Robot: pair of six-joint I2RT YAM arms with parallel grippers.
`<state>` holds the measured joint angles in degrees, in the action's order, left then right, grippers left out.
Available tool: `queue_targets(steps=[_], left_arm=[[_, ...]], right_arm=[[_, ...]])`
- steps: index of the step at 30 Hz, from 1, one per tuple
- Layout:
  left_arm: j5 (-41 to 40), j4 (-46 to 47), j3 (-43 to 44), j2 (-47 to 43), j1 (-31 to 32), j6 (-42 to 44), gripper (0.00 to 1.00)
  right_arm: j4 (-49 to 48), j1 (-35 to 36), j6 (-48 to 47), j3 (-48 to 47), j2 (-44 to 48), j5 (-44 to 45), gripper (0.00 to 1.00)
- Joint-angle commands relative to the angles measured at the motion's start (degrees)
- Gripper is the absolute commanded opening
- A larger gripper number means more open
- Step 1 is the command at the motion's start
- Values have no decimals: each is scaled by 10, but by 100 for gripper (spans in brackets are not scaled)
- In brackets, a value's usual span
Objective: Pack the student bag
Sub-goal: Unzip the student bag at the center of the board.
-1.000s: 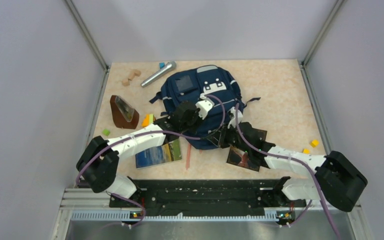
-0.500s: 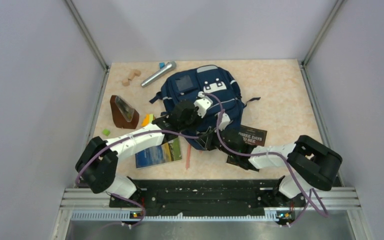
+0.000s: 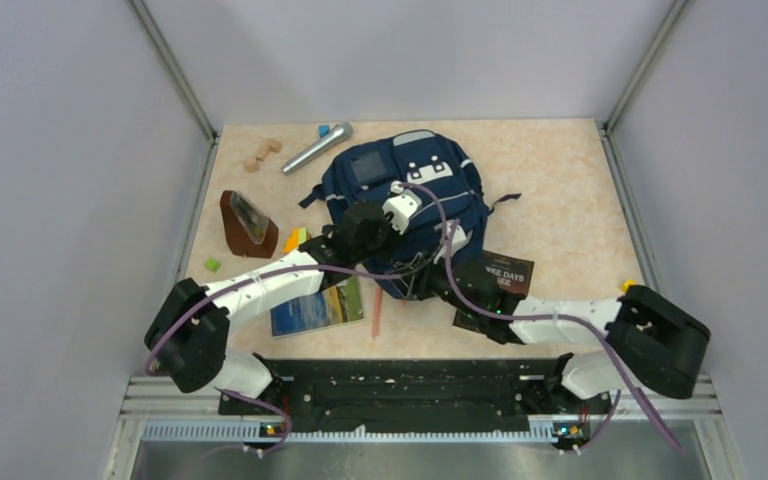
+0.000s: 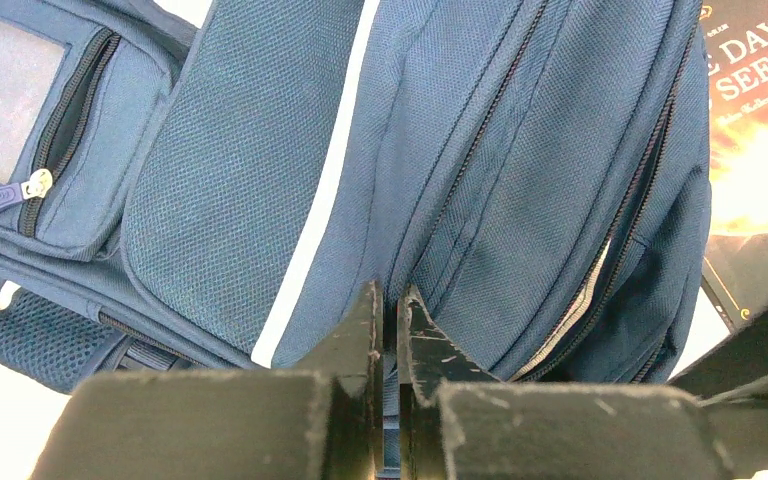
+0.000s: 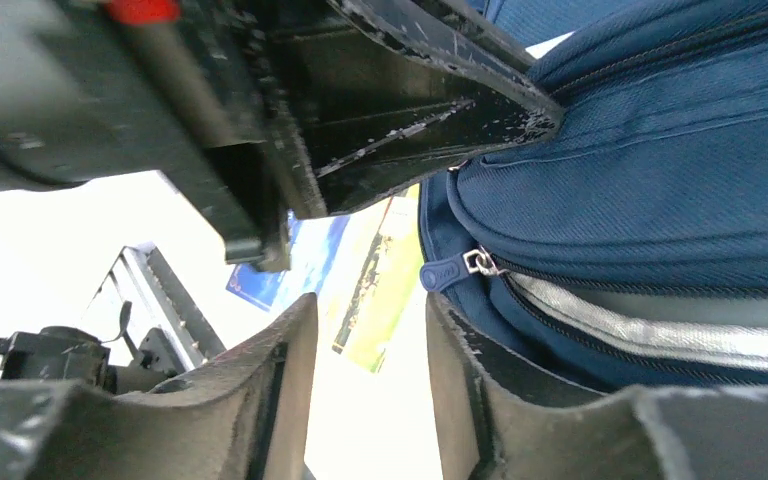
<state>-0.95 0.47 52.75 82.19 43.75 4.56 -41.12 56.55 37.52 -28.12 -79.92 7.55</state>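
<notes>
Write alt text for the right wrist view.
A navy-blue fabric backpack fills the right side, its zipper partly open on silvery lining, a blue zipper pull at its end. The right gripper, jaws apart and empty, points toward that pull; the left gripper pinches the fabric above.

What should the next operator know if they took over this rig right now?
Left gripper: shut, pinching a fold of the student bag near its lower edge.
Right gripper: open and empty, fingertips just short of the blue zipper pull.
The bag lies flat mid-table; main zip partly open, silver lining showing.
No item seen inside. Outside: dark book to its right, blue-green book to its left, microphone at the far edge.
Left to do: widen the zip, load items, close.
</notes>
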Motion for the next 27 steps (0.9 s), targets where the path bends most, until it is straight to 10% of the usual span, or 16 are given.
queue_targets(steps=[1, 12, 27], left_arm=[[15, 95, 2, -32, -1, -8, 0], [-22, 89, -12, -44, -2, 1, 16], [-25, 95, -25, -63, -4, -6, 20]], right_arm=[[57, 9, -22, 25, 93, 35, 45], [207, -132, -55, 65, 269, 21, 51], [98, -244, 30, 48, 159, -88, 57]])
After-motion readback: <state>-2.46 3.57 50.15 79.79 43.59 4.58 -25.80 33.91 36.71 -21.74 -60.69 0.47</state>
